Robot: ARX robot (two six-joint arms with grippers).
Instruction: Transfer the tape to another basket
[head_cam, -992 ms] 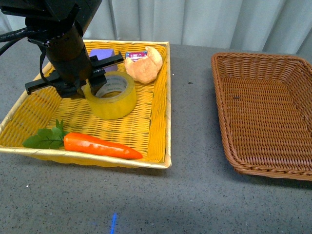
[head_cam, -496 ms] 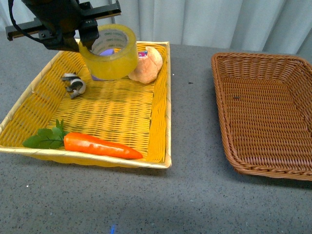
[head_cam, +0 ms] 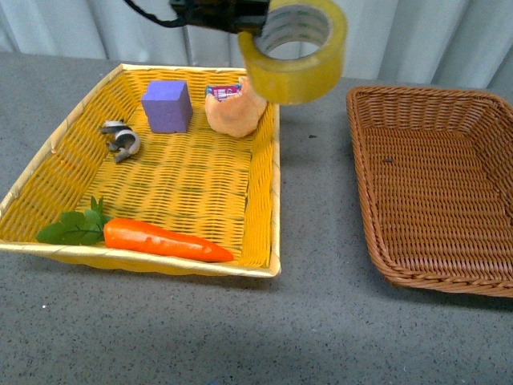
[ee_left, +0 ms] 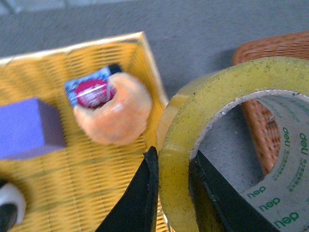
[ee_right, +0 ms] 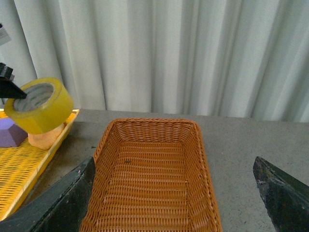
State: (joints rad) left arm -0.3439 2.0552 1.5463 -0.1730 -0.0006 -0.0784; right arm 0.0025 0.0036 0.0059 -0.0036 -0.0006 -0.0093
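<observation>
My left gripper point(head_cam: 250, 28) is shut on the wall of the yellow tape roll point(head_cam: 295, 50) and holds it high in the air, above the right rim of the yellow basket point(head_cam: 275, 160) and the strip of table before the brown wicker basket point(head_cam: 377, 224). In the left wrist view the black fingers point(ee_left: 145, 198) pinch the tape's wall point(ee_left: 174, 159), one inside the core and one outside. The tape also shows in the right wrist view point(ee_right: 39, 105). My right gripper point(ee_right: 176, 193) is open and empty short of the near side of the brown basket point(ee_right: 149, 169), pointing level toward it; it is out of the front view.
The yellow basket holds a purple block point(head_cam: 167, 106), an orange bun with a small packet point(head_cam: 234, 108), a grey-black clip point(head_cam: 120, 139) and a carrot point(head_cam: 160, 239). White curtains hang behind the grey table point(head_cam: 321, 321).
My left gripper lifted the tape out of the yellow basket and carried it up and to the right, toward the brown basket. The purple block and the clip came into view.
</observation>
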